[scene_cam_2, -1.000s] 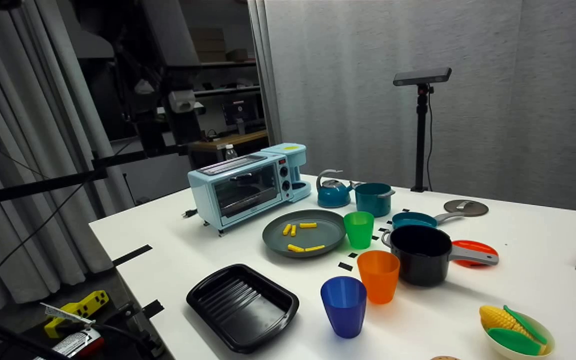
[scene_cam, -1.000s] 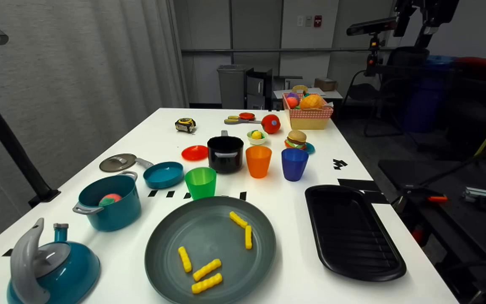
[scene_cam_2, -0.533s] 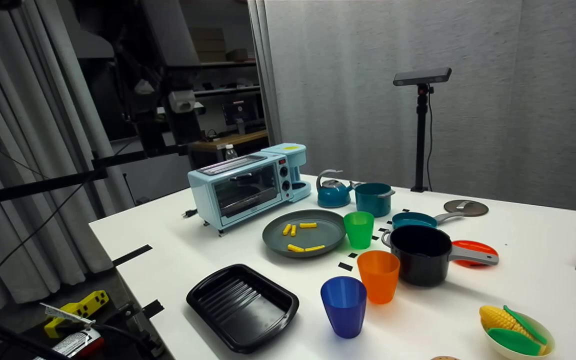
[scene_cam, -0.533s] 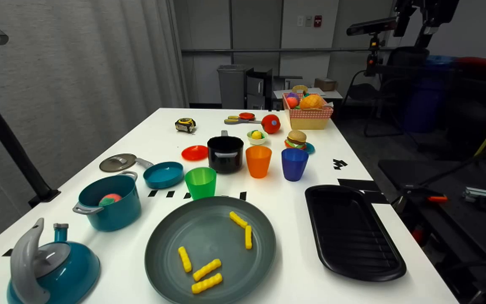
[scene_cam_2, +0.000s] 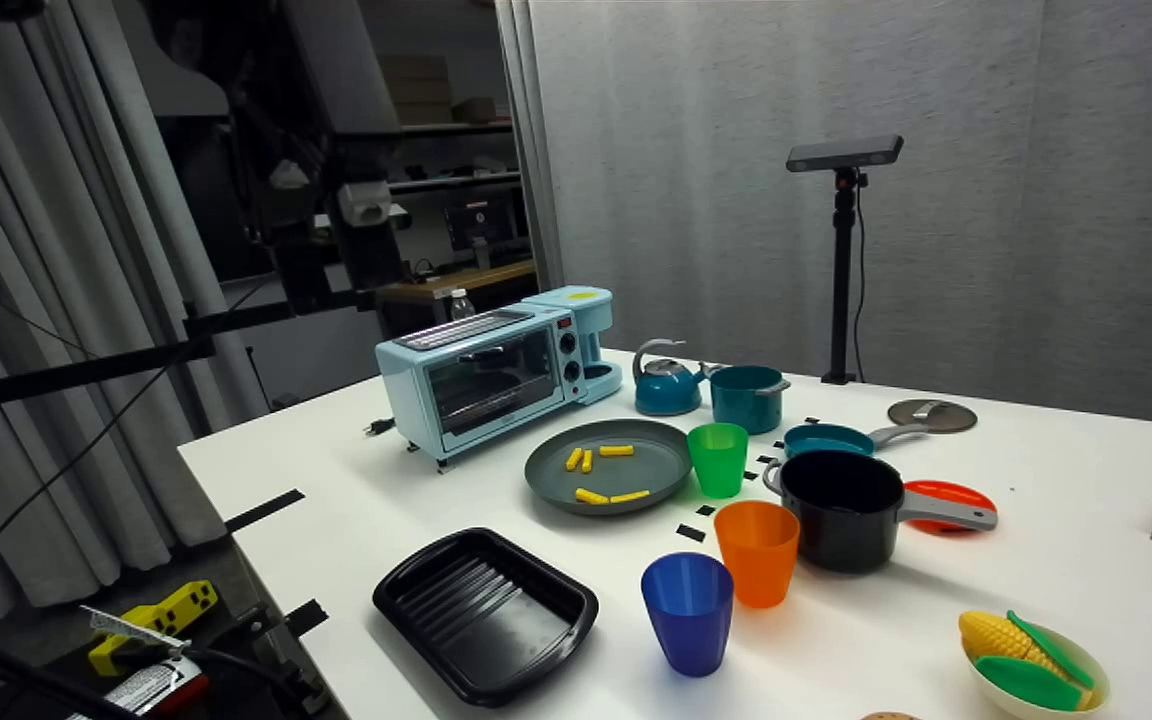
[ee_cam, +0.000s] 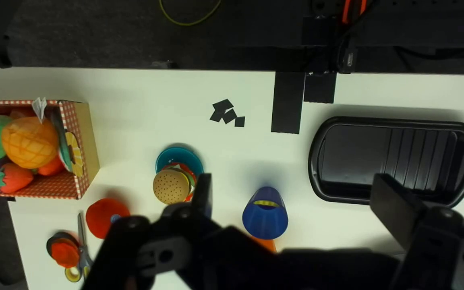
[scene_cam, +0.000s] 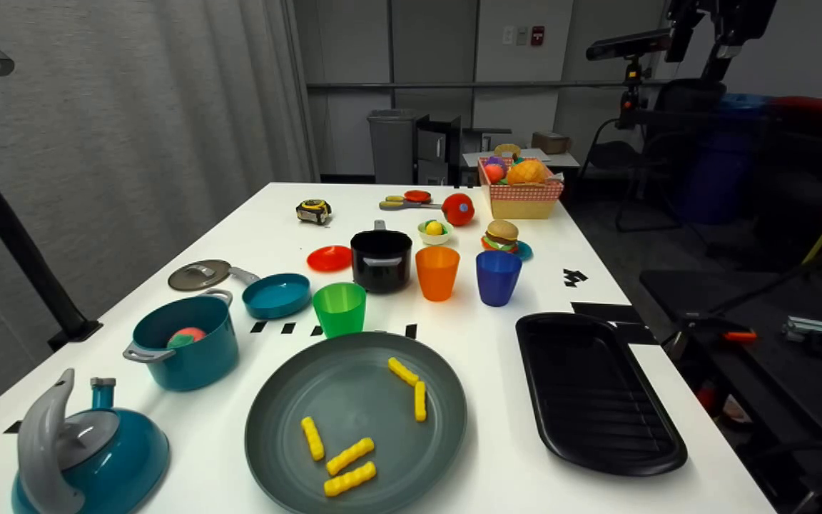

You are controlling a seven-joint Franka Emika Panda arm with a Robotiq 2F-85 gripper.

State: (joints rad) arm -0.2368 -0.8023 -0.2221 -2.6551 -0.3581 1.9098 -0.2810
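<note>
- The gripper [ee_cam: 292,179] is spread wide, high over the table [ee_cam: 147,96].
- The blue cup [ee_cam: 265,221] stands in from the table edge with black tape [ee_cam: 287,102], between the black tray [ee_cam: 353,155] and toy burger [ee_cam: 170,187].

Remotely, I'm seeing my black two-fingered tool [ee_cam: 291,189] matching the black rectangular ridged tray [scene_cam: 596,392]. The blue tapered plastic cup [scene_cam_2: 688,615], orange tapered plastic cup [scene_cam_2: 757,553] and green tapered plastic cup [scene_cam_2: 718,462] are showing solid colours against the white flat desk [scene_cam: 496,421]. The tan rectangular box [scene_cam: 523,208] is wearing red-and-white gingham, and the round golden-brown bun [ee_cam: 170,186] is showing dark speckles. The rounded teal kettle [scene_cam: 122,457] is sporting a grey handle [scene_cam: 37,442].
</note>
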